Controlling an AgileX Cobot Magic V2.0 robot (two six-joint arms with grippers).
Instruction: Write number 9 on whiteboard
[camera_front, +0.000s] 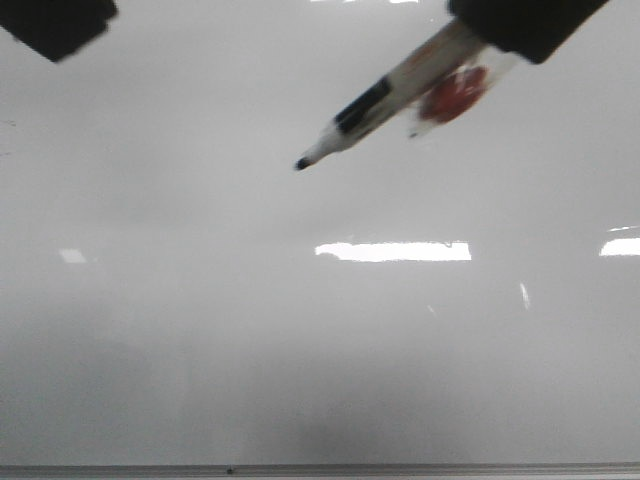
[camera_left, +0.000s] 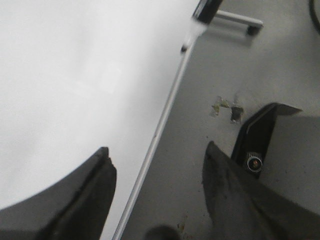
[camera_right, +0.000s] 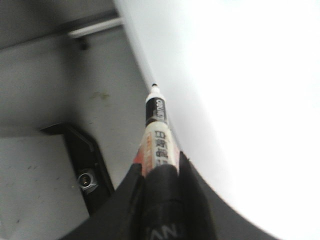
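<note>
Whiteboard: the whiteboard (camera_front: 200, 350) lies flat below my right end effector, glossy and pale, with bright glare patches. I judge it stiff and slick; it needs no holding, only a light, even press from the tip.
Number 9: I see no stroke of it anywhere on the board, so I judge the writing not yet begun.
Marker: the marker (camera_front: 395, 98) juts forward and down out of my right end effector, its black tip (camera_front: 302, 163) leading. Whether the tip touches the board or hangs just above it, I cannot tell.
Marker handling: I judge it light and rigid, with a smooth barrel that could twist or slide back under pressure. The hold belongs on the rear of the barrel, well behind the black band, where it already sits.
Right end effector: my right end effector (camera_right: 159, 172) is clamped on the marker's rear, the fingers tight against both sides of the barrel.
Left end effector: my left end effector (camera_left: 157, 165) is spread apart and holds nothing; the board's thin frame edge (camera_left: 160, 127) runs beneath the gap between its fingers.
Risk: I judge that pressing too hard may push the marker back through my hold or skid the tip on the gloss.
</note>
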